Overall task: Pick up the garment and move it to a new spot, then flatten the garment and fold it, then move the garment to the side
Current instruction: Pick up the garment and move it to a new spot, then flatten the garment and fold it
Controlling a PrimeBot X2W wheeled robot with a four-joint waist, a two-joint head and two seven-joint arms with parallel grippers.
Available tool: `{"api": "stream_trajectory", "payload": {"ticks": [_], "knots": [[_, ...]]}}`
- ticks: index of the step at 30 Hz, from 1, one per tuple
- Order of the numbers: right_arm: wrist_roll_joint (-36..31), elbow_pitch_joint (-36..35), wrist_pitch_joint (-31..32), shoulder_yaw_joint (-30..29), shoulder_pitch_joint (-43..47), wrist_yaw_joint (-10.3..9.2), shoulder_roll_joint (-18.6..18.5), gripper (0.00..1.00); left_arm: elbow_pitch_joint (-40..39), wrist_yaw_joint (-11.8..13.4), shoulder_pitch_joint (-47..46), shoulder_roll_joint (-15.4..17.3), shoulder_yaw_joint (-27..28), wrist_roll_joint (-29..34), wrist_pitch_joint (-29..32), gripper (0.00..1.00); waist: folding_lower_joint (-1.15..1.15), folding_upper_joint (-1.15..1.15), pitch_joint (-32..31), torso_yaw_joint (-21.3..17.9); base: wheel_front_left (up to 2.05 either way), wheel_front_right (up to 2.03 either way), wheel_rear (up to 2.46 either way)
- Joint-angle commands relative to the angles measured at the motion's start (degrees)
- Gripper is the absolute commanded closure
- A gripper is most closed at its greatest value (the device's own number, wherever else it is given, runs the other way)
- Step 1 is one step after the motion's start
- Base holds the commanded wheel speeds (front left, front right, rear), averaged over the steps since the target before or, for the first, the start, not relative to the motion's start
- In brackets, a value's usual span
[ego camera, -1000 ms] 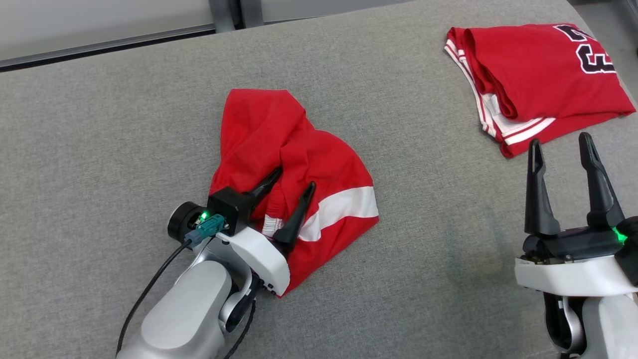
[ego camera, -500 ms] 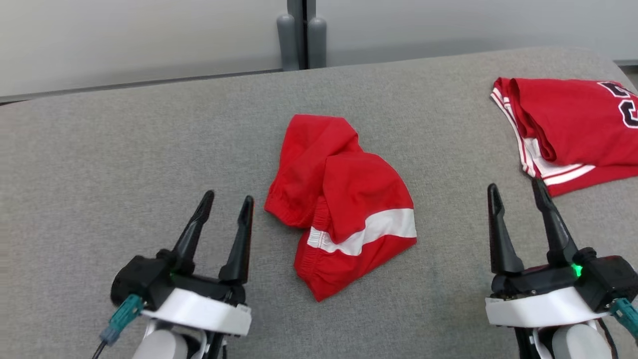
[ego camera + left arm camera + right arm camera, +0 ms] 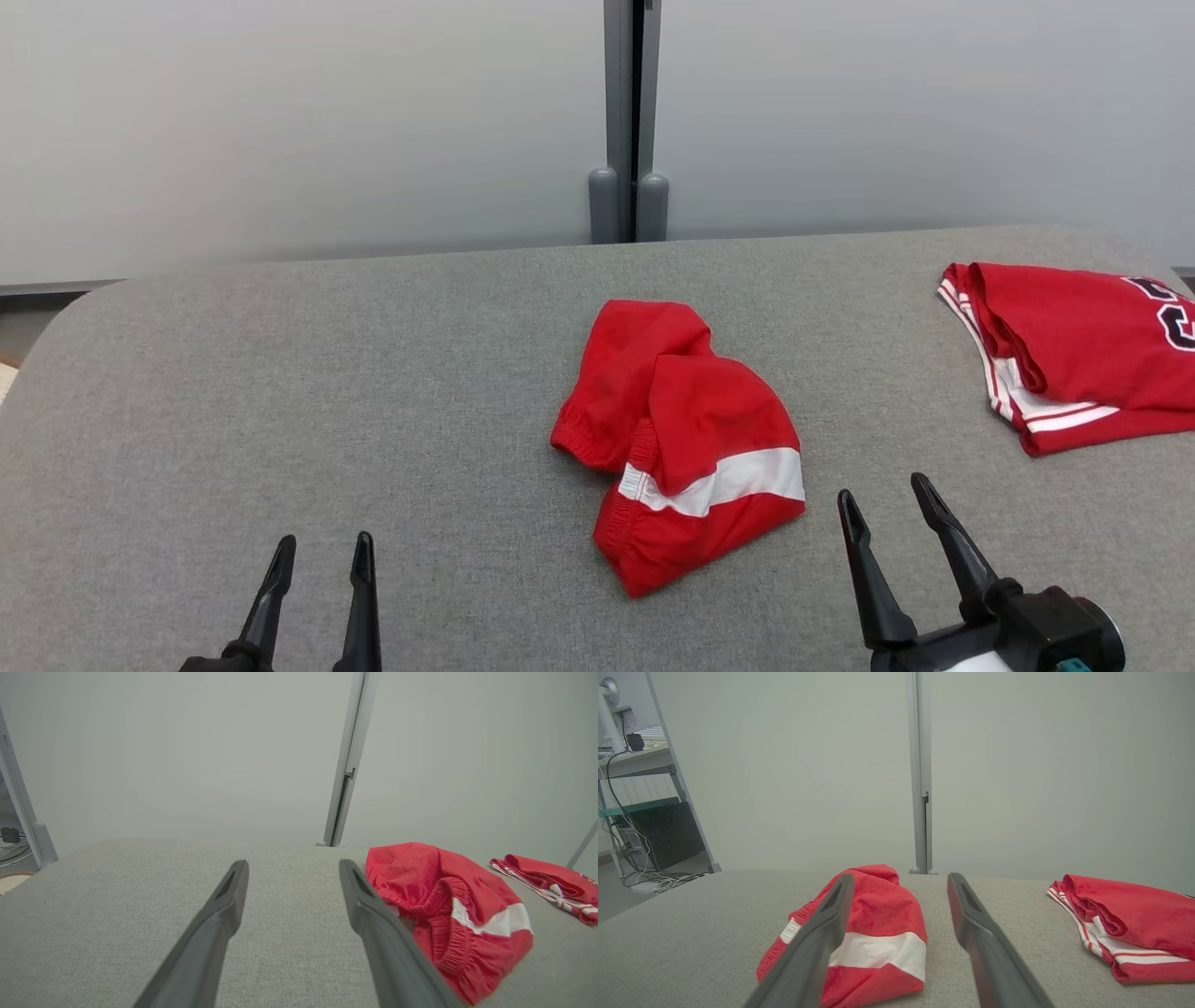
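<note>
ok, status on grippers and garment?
Left gripper, right gripper open, empty. Shorts crumpled between them, not flattened. Jersey far right, not in the way.

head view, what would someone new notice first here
The crumpled red garment with its white band stands out first, lying in a heap at the middle of the grey padded table. Next comes the folded red jersey with dark numerals at the far right edge. The left gripper and right gripper sit open and empty at the bottom, apart from both.
</note>
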Motion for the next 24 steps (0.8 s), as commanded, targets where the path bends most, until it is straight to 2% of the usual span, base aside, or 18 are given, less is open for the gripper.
{"api": "stream_trajectory", "payload": {"ticks": [1, 5, 24], "knots": [[-0.2, 0.2, 0.0, -0.1, 0.7, -0.09, -0.3, 0.0, 0.2, 0.4, 0.3, 0.2, -0.3, 0.7, -0.1, 0.0, 0.0, 0.0, -0.7, 0.3, 0.0, 0.0, 0.0], [0.2, 0.4, 0.0, 0.0, 1.5, -0.09, -0.1, 0.0, 0.6, 1.3, 1.3, 0.2, -1.3, 0.9, -0.1, 0.0, 0.0, 0.0, -1.3, 0.5, 0.0, 0.0, 0.0], [1.2, 1.8, 0.0, -0.2, 1.0, -0.09, 0.3, 0.0, 0.6, 1.8, 0.8, 0.1, -2.9, 3.4, -0.1, 0.0, 0.0, 0.0, -1.0, 0.5, 0.0, 0.0, 0.0]]}}
